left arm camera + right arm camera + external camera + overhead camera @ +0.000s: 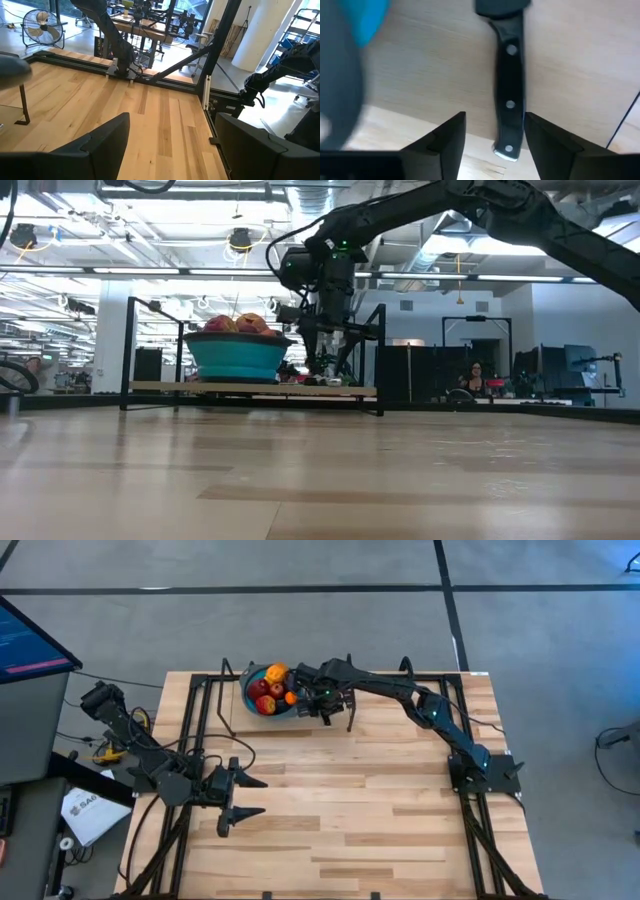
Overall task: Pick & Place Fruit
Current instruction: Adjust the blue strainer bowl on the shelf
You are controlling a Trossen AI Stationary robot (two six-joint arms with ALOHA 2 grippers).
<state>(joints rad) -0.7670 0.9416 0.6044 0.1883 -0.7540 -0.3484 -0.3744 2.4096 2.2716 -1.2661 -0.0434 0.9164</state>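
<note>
We see a teal-blue bowl with a grey rim, heaped with red, orange and yellow fruit. The knife has a black handle with three silver rivets. The table is pale striped wood.

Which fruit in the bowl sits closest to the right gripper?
The small orange fruit at the bowl edge facing the right gripper; the red and yellow-orange ones lie farther across the bowl.

Table: pale wood planks | Bowl: blue, at far edge | Knife: black riveted handle, flat beside bowl
</note>
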